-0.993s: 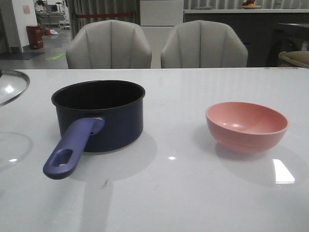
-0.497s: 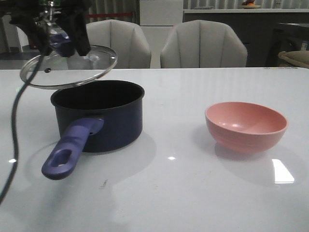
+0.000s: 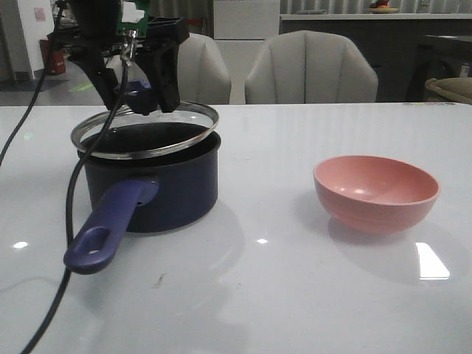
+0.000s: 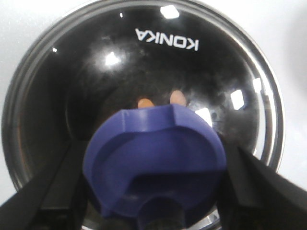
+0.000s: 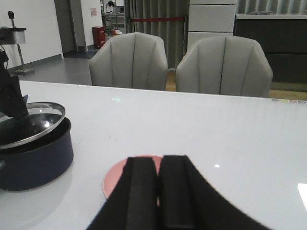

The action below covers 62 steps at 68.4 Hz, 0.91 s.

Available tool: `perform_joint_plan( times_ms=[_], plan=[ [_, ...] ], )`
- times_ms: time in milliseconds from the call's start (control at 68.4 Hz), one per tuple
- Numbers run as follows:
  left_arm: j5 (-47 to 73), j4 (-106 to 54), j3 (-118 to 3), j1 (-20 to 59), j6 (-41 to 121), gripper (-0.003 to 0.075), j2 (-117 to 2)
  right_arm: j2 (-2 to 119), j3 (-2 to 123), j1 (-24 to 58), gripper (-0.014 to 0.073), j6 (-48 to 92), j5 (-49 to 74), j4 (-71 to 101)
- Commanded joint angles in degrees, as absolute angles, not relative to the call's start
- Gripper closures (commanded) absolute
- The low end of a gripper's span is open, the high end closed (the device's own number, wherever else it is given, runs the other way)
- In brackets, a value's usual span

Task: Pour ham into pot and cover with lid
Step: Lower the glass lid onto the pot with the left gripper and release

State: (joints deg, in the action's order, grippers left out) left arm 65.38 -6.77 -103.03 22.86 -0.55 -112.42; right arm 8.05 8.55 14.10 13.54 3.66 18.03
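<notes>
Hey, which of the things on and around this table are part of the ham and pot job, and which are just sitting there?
Part of the job:
- pot
- lid, gripped at its knob by the left gripper, tilted over the pot
- ham, seen through the lid inside the pot
- pink bowl, looks empty

Just there:
- two grey chairs behind the table
- right gripper, shut, idle

The left gripper (image 3: 133, 103) has long black tapering fingers under a black body with a green part, a black cable (image 3: 74, 199) trailing down; the right gripper (image 5: 159, 165) shows thick black fingers.
</notes>
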Motion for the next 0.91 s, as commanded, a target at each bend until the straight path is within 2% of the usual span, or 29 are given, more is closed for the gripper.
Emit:
perform_joint_plan(
  times_ms=[0, 555, 672, 804, 891],
  plan=[
    [63.0, -7.7, -105.2, 23.3, -0.7, 0.0407, -109.5, 8.6, 10.2, 14.2, 0.0444, 14.2, -0.6, 18.2],
    [62.6, -7.7, -105.3, 23.3, -0.7, 0.0391, -113.1, 8.6, 10.2, 14.2, 0.0444, 14.2, -0.6, 18.2],
    [61.6, -7.7, -105.3, 23.3, -0.7, 0.0312, -113.1, 8.6, 10.2, 14.2, 0.0444, 14.2, -0.6, 18.2],
    [60.5, -7.7, -105.3, 23.3, -0.7, 0.0176, -113.1, 8.6, 10.2, 14.2, 0.0444, 14.2, -0.6, 18.2],
    [60.4, -7.7, -105.6, 23.3, -0.7, 0.0136, -113.1, 8.6, 10.2, 14.2, 0.0444, 14.2, -0.6, 18.2]
  ],
)
